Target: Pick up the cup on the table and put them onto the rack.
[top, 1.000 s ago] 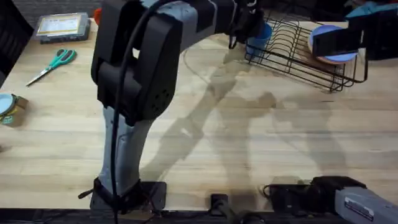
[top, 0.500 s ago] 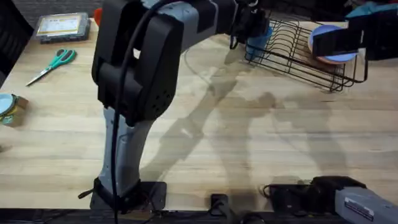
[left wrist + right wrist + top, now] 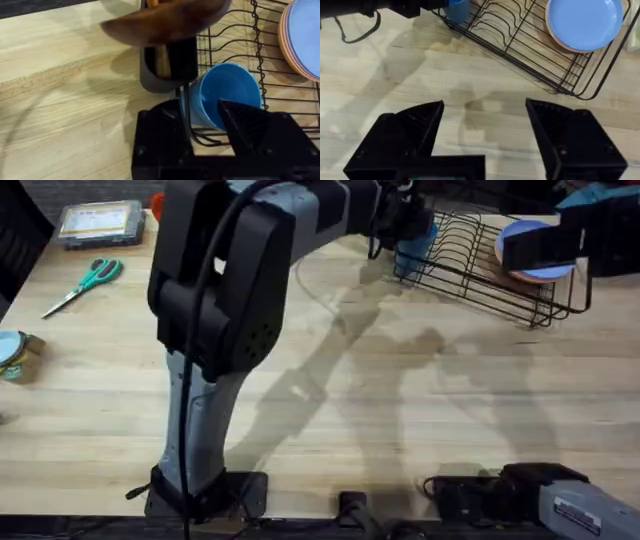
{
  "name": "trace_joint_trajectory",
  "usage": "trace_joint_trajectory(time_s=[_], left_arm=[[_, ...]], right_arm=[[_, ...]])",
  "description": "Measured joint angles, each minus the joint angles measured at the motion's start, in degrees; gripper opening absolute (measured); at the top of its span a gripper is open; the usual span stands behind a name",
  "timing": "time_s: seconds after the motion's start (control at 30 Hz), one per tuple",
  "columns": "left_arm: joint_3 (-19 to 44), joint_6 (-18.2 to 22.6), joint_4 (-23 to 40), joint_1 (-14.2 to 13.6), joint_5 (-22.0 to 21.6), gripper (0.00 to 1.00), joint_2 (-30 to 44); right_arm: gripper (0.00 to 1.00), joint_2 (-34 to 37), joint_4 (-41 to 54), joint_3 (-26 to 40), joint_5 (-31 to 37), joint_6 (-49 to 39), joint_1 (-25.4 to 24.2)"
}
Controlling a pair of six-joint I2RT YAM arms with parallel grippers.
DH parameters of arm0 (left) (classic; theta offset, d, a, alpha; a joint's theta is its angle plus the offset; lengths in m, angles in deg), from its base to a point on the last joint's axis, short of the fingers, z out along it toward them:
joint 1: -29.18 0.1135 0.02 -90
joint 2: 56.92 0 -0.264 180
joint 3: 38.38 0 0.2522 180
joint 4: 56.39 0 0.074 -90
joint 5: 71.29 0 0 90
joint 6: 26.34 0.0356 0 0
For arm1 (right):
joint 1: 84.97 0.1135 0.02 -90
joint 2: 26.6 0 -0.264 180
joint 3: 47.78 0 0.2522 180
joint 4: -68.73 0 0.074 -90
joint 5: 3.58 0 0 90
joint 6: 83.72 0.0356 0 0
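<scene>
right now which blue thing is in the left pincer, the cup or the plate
The cup, at the rack's near-left corner with the left pincer partly open around its rim. The plate lies apart at the rack's far end, untouched.

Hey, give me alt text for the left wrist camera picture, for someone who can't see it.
The left gripper has its black fingers parted around the blue cup's rim at the edge of the black wire rack, over the light wood table. A dark utensil holder stands just beyond the cup, and a blue plate lies in the rack.
</scene>
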Motion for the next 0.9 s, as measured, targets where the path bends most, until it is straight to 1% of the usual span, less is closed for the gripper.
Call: trace_joint_trajectory(time_s=[0.1, 0.37, 0.4, 0.53, 0.57, 0.7, 0.9], left_arm=[[0.00, 0.00, 0.00, 0.00, 0.00, 0.508, 0.00], [0.00, 0.01, 0.00, 0.00, 0.00, 0.524, 0.00], [0.00, -0.01, 0.04, 0.00, 0.00, 0.566, 0.00], [0.07, -0.01, 0.42, 0.00, 0.27, 0.597, 0.00], [1.20, -0.01, 0.59, 0.00, 0.80, 0.609, -0.01], [1.90, -0.01, 0.83, 0.00, 0.92, 0.609, 0.00], [1.92, -0.01, 3.07, 0.00, 0.98, 0.609, 0.00]], right_arm=[[0.997, 0.01, 0.00, 0.00, 0.00, 0.00, 0.00], [0.997, 0.01, 0.00, 0.00, 0.00, 0.00, 0.00], [0.997, -0.01, 0.00, 0.00, 0.00, 0.00, 0.00], [0.997, 0.01, 0.00, 0.02, 0.00, 0.00, 0.00], [0.997, 0.01, 0.00, 0.00, 0.00, 0.00, 0.00], [0.997, -0.01, 0.00, 0.00, 0.00, 0.00, 0.00], [0.997, 0.01, 0.00, 0.02, 0.00, 0.00, 0.00]])
